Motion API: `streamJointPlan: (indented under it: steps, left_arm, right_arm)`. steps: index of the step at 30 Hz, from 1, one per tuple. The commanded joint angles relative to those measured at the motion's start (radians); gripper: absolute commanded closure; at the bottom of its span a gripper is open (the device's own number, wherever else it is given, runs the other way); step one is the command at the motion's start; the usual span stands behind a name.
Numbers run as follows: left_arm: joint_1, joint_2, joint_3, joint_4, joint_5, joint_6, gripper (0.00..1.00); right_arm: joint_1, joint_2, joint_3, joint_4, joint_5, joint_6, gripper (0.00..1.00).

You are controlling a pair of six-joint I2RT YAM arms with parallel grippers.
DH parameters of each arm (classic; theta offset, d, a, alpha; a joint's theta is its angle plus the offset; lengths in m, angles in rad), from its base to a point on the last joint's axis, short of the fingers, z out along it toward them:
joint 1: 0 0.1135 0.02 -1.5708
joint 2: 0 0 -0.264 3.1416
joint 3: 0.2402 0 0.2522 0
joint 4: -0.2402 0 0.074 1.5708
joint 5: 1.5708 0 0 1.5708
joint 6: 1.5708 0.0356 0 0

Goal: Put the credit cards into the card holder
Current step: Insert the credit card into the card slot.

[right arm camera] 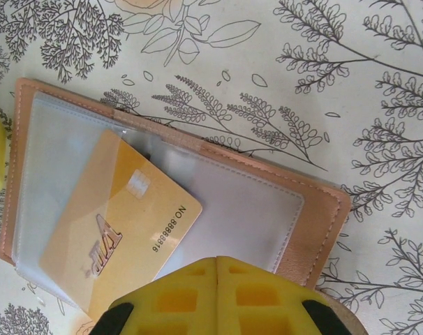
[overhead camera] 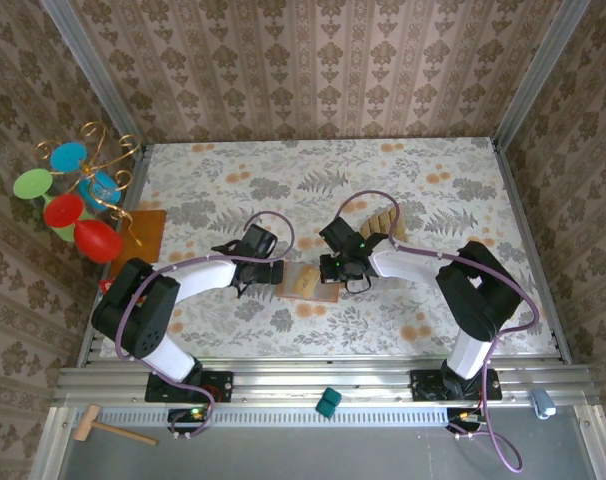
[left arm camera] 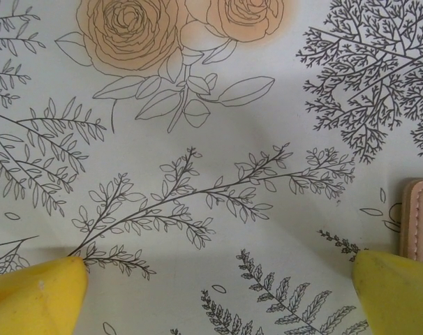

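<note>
Quick tally: one card holder (right arm camera: 323, 223) right under the right hand (right arm camera: 217, 279), with one credit card (right arm camera: 128, 223) partly in its clear sleeve. A fanned bunch of cards (overhead camera: 379, 218) just beyond that hand, too small to count. Out past the left hand (overhead camera: 273, 272): one wire stand (overhead camera: 108, 140) with six discs (overhead camera: 98, 240) (two red, two blue, two green), and one board (overhead camera: 148, 228).

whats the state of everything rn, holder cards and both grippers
card holder, open flat on the table, clear pocket up
gold card, tilted, partly under the clear pocket, one corner out
spare cards, lying on the table, outside the holder
left gripper, open, over bare table beside the holder
right gripper, shut, above the holder's edge
</note>
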Motion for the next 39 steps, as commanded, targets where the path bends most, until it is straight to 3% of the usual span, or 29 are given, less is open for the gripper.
streamJointPlan:
  steps: [1, 39]
  left_arm:
    - [0.005, -0.006, -0.008, 0.007, 0.009, 0.014, 0.01]
    - [0.006, -0.003, -0.029, 0.024, 0.019, 0.006, 0.01]
  right_arm:
    - [0.000, 0.020, 0.012, 0.010, -0.033, 0.000, 1.00]
    - [-0.006, 0.134, 0.135, 0.011, -0.059, -0.012, 1.00]
